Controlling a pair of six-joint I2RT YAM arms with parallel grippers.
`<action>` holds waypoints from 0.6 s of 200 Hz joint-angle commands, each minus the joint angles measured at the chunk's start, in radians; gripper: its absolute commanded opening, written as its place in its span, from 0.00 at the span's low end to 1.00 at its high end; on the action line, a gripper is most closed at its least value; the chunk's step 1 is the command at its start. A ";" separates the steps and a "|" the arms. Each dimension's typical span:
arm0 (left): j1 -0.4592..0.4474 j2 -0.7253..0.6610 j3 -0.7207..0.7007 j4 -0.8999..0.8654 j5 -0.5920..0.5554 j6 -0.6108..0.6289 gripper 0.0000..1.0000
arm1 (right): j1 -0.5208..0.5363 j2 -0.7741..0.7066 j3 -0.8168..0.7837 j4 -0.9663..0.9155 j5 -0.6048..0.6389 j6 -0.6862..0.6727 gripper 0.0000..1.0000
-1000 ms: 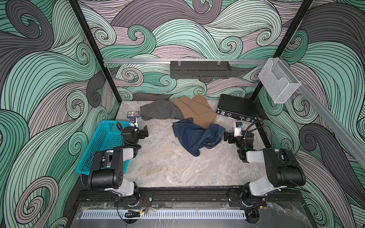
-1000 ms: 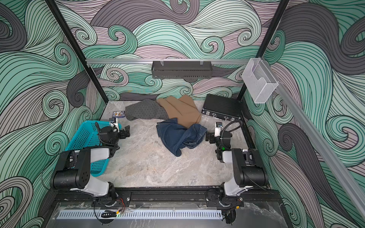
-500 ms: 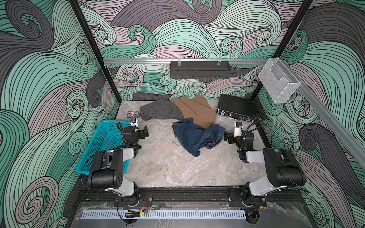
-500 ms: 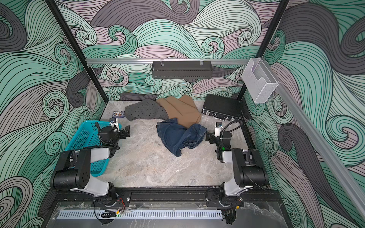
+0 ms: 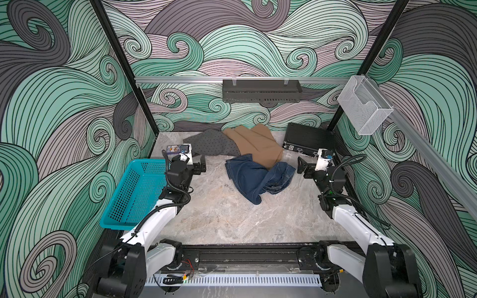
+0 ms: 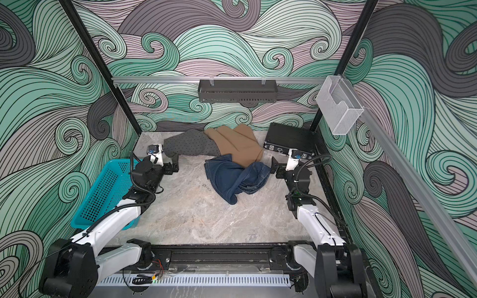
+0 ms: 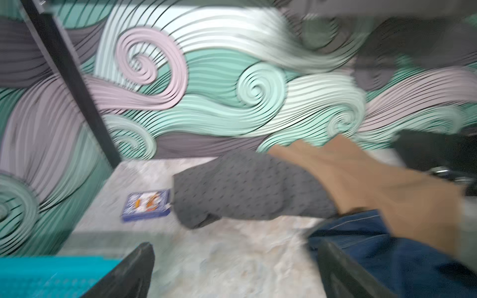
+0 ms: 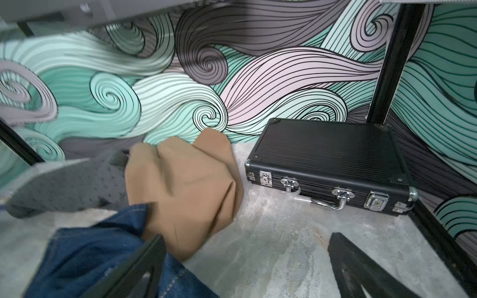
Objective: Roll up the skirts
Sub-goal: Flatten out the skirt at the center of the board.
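Three skirts lie heaped at the back middle of the table. The dark blue denim one (image 5: 258,178) (image 6: 232,178) is crumpled nearest. The tan-brown one (image 5: 255,144) overlaps it from behind, and the dark grey dotted one (image 5: 211,145) spreads to the left. My left gripper (image 5: 200,165) (image 7: 235,247) hangs open just left of the heap, by the grey skirt's (image 7: 245,191) corner, with only bare table between its fingers. My right gripper (image 5: 302,166) (image 8: 246,238) is open just right of the denim (image 8: 98,252), holding nothing. The left wrist view is blurred.
A teal perforated basket (image 5: 134,191) stands along the left edge beside my left arm. A black hard case (image 5: 307,139) (image 8: 327,154) lies in the back right corner. A small card box (image 5: 174,149) sits at back left. A black shelf (image 5: 260,90) and clear bin (image 5: 364,111) hang on rails.
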 commanded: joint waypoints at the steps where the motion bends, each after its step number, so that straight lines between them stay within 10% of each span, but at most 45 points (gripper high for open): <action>1: -0.074 -0.025 0.036 0.037 0.148 -0.170 0.99 | -0.008 -0.063 0.043 -0.171 -0.014 0.299 0.99; 46: -0.242 0.019 0.156 -0.193 0.015 -0.535 0.99 | 0.003 -0.104 0.081 -0.314 -0.133 0.472 0.99; 120: -0.317 0.425 0.636 -1.098 0.203 -0.637 0.93 | 0.547 0.314 0.499 -1.111 0.029 0.223 0.95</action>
